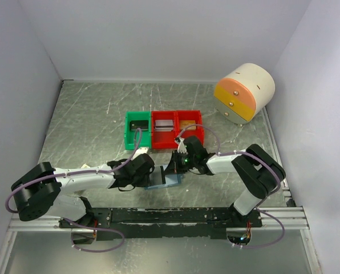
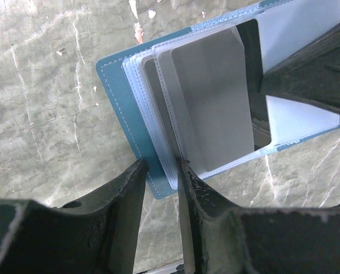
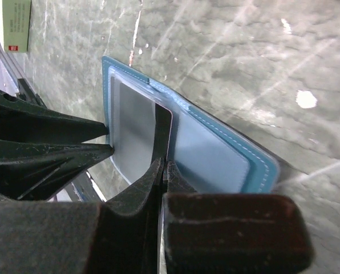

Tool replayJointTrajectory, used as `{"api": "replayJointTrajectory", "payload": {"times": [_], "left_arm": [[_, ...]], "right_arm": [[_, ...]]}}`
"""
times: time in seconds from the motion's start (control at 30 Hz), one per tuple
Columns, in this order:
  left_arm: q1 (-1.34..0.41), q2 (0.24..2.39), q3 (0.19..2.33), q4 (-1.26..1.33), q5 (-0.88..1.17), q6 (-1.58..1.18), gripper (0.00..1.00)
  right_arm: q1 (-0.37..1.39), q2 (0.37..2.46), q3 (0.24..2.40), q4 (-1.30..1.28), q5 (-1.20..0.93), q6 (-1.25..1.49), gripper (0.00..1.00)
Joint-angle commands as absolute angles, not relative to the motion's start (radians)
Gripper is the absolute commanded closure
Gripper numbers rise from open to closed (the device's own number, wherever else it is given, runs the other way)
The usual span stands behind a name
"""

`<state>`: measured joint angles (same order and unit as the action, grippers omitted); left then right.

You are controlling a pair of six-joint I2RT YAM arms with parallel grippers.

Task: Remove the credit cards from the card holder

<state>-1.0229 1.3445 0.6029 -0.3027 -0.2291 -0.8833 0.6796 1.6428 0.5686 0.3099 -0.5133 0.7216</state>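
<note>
The card holder (image 1: 165, 182) lies open on the table between my two grippers, slate-blue with clear sleeves (image 2: 116, 91) (image 3: 227, 160). My right gripper (image 3: 164, 164) (image 1: 178, 166) is shut on the edge of a dark grey credit card (image 3: 163, 134) (image 2: 255, 85), which stands tilted up out of a sleeve. Another grey card (image 2: 213, 103) sits flat inside a clear sleeve. My left gripper (image 2: 160, 171) (image 1: 151, 171) is part open at the holder's near corner, with the cover and sleeve edges between its fingertips. Those same fingertips (image 3: 104, 149) meet the holder's left edge in the right wrist view.
A green bin (image 1: 137, 129) and two red bins (image 1: 177, 127) stand just behind the holder. A round cream-and-orange drawer unit (image 1: 244, 92) sits at the back right. A small cream-and-red box (image 3: 17, 23) lies near the table's edge. White walls enclose three sides.
</note>
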Motion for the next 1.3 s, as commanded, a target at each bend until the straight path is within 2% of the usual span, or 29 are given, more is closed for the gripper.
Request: {"api": "replayJointTrajectory", "payload": {"times": [0.0, 0.33, 0.43, 0.57, 0.73, 0.83, 0.93, 1.07, 1.27], "left_arm": [[-1.032, 1.357, 0.562, -0.376, -0.255, -0.876, 0.60], [-1.031, 1.354, 0.566, -0.371, -0.244, -0.874, 0.60], [-1.031, 1.329, 0.590, -0.389, -0.241, -0.868, 0.58], [-1.031, 1.276, 0.648, -0.422, -0.242, -0.843, 0.53], [-1.031, 1.248, 0.716, -0.391, -0.223, -0.798, 0.44], [-1.031, 1.291, 0.751, -0.347, -0.193, -0.773, 0.43], [-1.031, 1.365, 0.777, -0.336, -0.190, -0.771, 0.48], [-1.031, 1.453, 0.780, -0.322, -0.192, -0.783, 0.60], [-1.032, 1.483, 0.735, -0.284, -0.180, -0.801, 0.69]], "right_arm": [[0.650, 1.613, 0.531, 0.328, -0.520, 0.699, 1.00], [0.629, 1.617, 0.524, 0.327, -0.560, 0.692, 1.00], [0.629, 1.637, 0.527, 0.333, -0.568, 0.701, 0.91], [0.629, 1.647, 0.533, 0.324, -0.551, 0.708, 0.84], [0.629, 1.639, 0.531, 0.324, -0.545, 0.714, 0.80], [0.629, 1.636, 0.527, 0.331, -0.546, 0.719, 0.78], [0.628, 1.637, 0.520, 0.354, -0.547, 0.734, 0.78], [0.627, 1.642, 0.508, 0.392, -0.546, 0.762, 0.77], [0.623, 1.651, 0.487, 0.452, -0.573, 0.794, 0.77]]}}
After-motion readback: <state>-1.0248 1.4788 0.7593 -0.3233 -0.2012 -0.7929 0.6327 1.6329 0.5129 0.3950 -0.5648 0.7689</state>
